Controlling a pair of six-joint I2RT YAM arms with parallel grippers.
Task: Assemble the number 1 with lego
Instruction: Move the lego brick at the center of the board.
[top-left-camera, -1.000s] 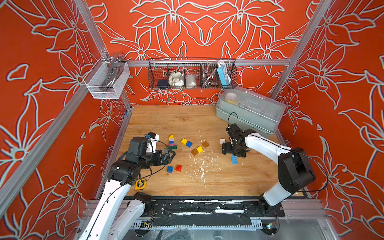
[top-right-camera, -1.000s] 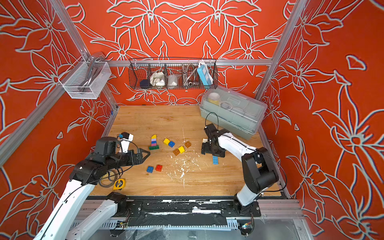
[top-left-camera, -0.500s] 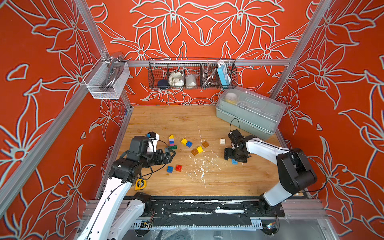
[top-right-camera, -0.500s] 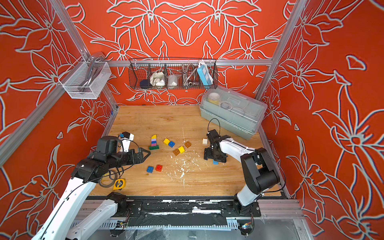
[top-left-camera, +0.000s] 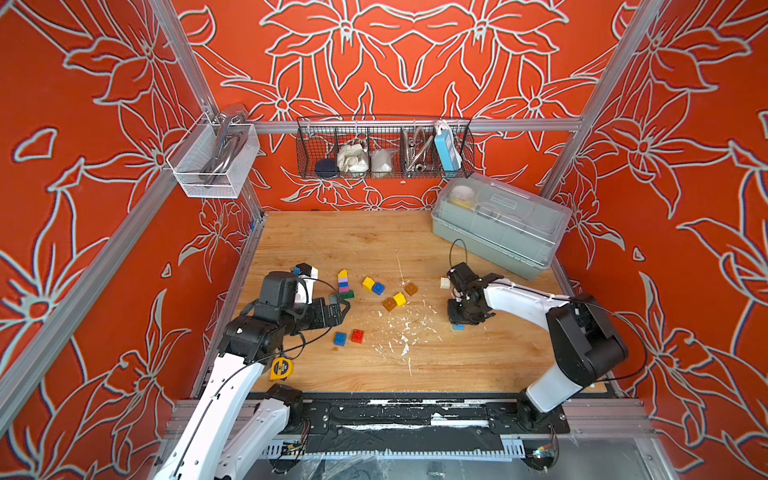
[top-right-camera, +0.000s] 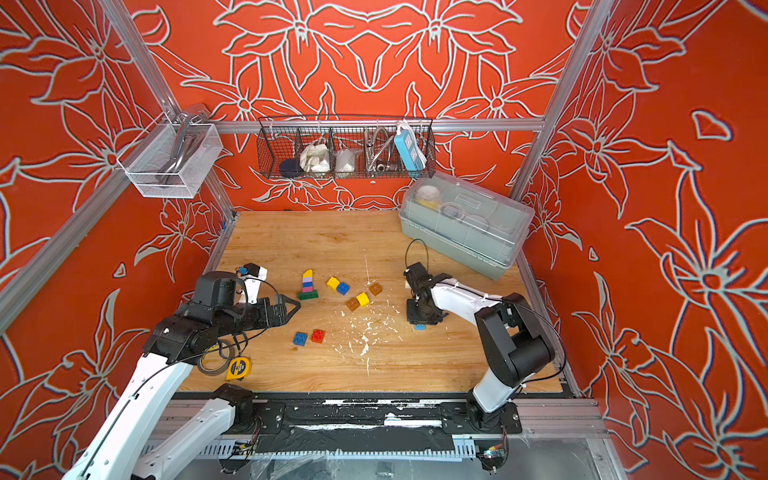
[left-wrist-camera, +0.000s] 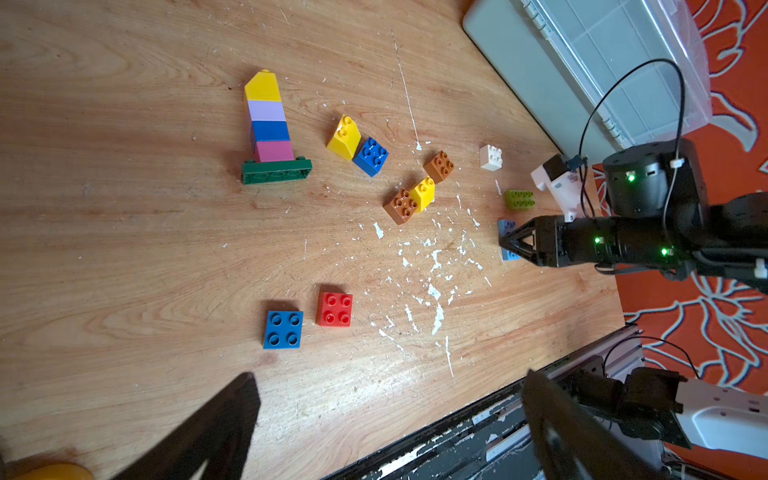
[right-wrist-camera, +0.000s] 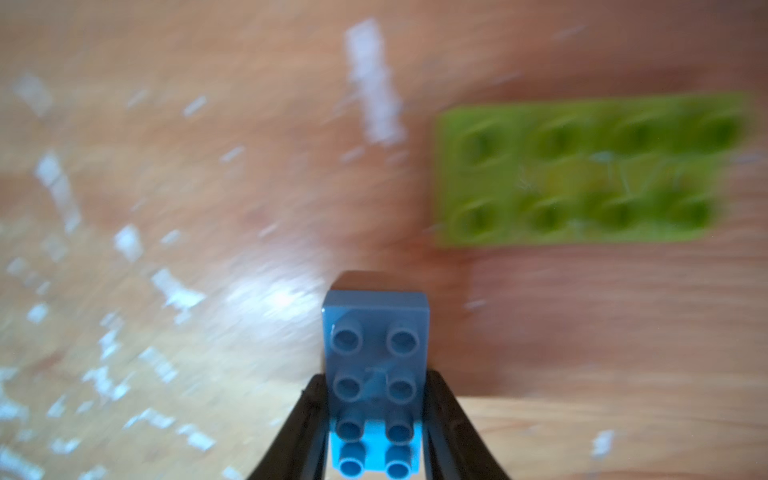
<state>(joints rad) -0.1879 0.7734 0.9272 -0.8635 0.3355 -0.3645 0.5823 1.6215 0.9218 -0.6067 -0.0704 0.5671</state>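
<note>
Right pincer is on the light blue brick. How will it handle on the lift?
The light blue brick looks like rigid moulded plastic, so it probably won't flex. Its walls look smooth, so it may slip. One end juts past the right pincer, so it might pivot.

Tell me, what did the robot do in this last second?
The right gripper came down and toward the table's front edge, over the light blue brick, and its jaws closed on the brick's sides. The left gripper stayed open and hardly shifted. The tower and the red brick lie where they were.
</note>
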